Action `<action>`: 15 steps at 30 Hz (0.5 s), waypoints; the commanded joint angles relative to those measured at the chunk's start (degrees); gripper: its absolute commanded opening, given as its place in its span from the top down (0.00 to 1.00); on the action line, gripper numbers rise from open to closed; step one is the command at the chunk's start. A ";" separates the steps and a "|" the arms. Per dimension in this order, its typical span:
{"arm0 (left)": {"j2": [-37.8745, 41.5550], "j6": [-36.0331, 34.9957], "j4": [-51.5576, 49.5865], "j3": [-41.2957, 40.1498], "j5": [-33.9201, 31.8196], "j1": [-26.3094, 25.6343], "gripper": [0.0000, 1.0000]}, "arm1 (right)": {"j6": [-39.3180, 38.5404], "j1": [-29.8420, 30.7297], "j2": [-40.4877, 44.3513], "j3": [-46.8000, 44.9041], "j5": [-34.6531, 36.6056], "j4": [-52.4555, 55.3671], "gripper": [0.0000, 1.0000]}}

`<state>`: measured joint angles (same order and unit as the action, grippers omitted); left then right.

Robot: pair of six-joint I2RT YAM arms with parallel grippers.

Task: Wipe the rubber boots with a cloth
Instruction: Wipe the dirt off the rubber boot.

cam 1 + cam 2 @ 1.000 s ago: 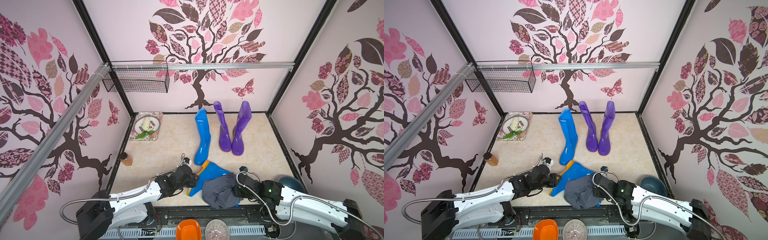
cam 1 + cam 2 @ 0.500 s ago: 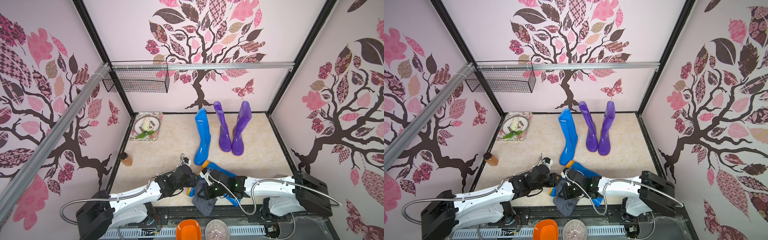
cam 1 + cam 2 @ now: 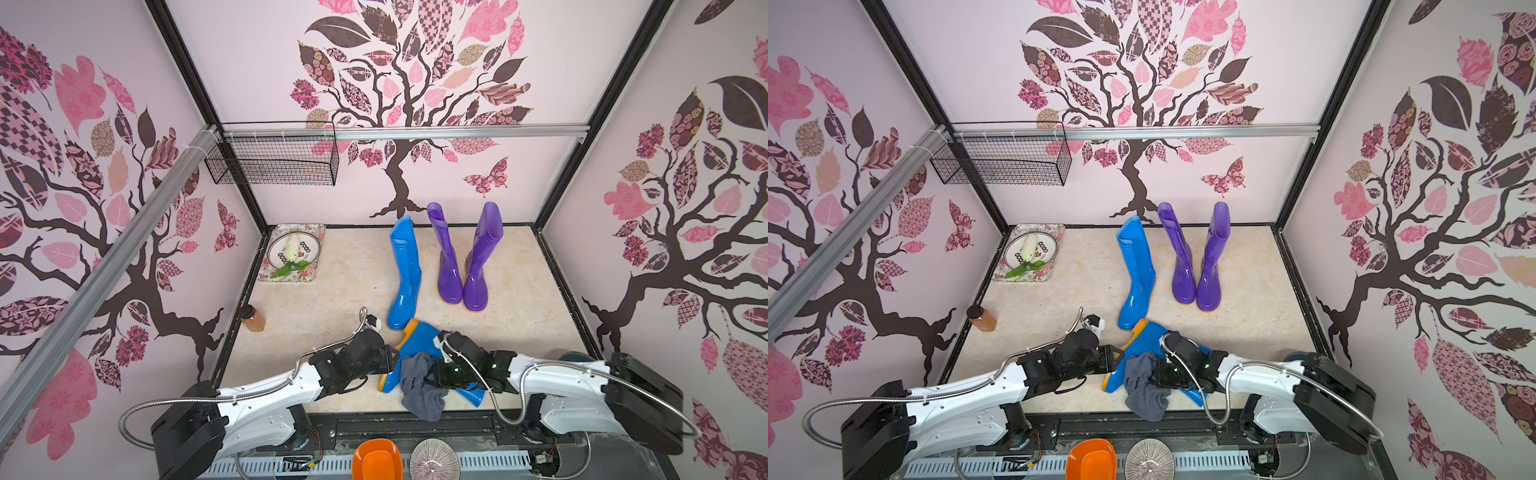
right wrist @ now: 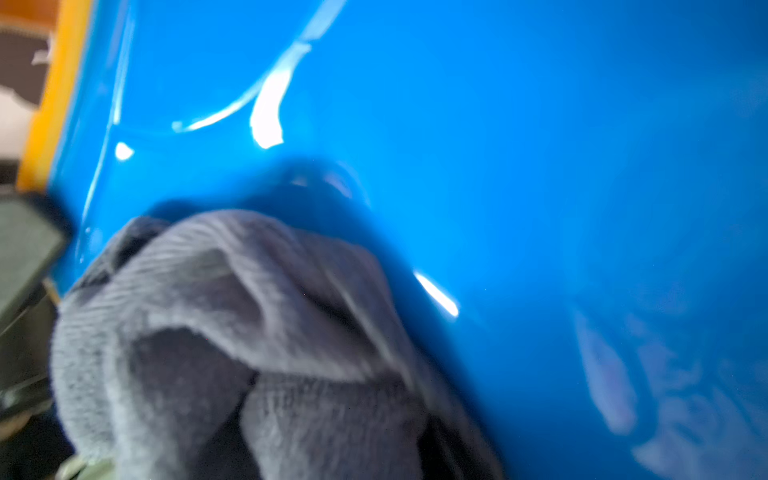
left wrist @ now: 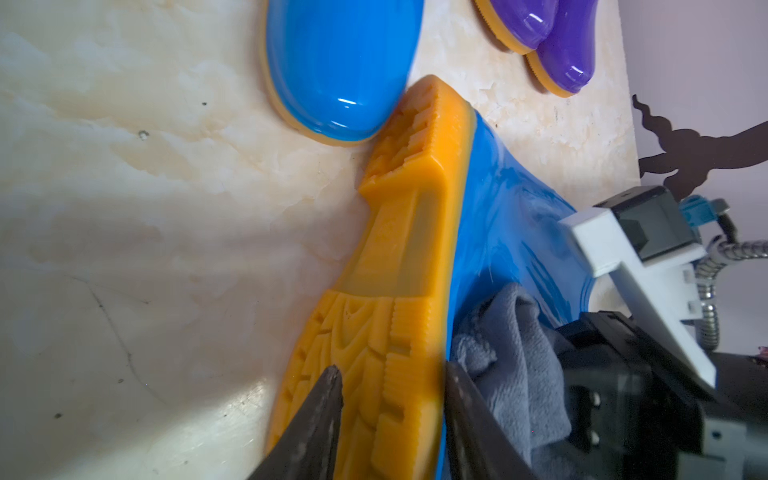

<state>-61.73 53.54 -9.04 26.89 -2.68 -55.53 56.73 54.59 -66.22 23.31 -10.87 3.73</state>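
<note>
One blue rubber boot (image 3: pixel 422 336) (image 3: pixel 1148 336) lies on its side near the front edge, orange sole (image 5: pixel 399 257) turned toward my left arm. My left gripper (image 3: pixel 390 361) (image 5: pixel 392 374) is part open around that sole near the toe, one finger on each side. The dark grey cloth (image 3: pixel 417 386) (image 3: pixel 1142 390) (image 5: pixel 515 345) is bunched against the lying boot's glossy side (image 4: pixel 498 166), and my right gripper (image 3: pixel 434 374) is shut on it; in the right wrist view the cloth (image 4: pixel 232 340) hides its fingers. Another blue boot (image 3: pixel 405 274) and two purple boots (image 3: pixel 446 257) (image 3: pixel 482 257) stand behind.
A floral tray (image 3: pixel 313 232) with a plate sits at the back left, and an amber jar (image 3: pixel 253 319) stands by the left wall. A wire basket (image 3: pixel 274 160) hangs above. An orange bowl (image 3: pixel 376 461) and a ribbed plate (image 3: pixel 434 461) lie below the front edge.
My right gripper has swept the cloth leftward along the lying blue boot, from its shaft toward the foot. The left gripper has stayed part open around the sole.
</note>
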 commanded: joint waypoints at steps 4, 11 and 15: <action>1.35 -2.75 -7.30 0.81 -3.57 0.33 0.58 | 5.05 -1.61 15.88 4.37 22.01 30.28 1.00; 2.82 -14.35 -20.23 9.64 -7.00 0.12 0.52 | -1.49 -1.66 29.81 22.84 28.29 47.68 1.00; 2.05 -20.56 -22.20 14.22 -8.71 -1.93 0.46 | -6.11 -1.62 26.84 38.55 33.12 57.06 1.00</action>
<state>-59.72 39.97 -26.37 35.92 -8.71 -56.16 54.02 53.08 -38.26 53.63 15.51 49.84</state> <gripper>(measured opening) 0.533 0.149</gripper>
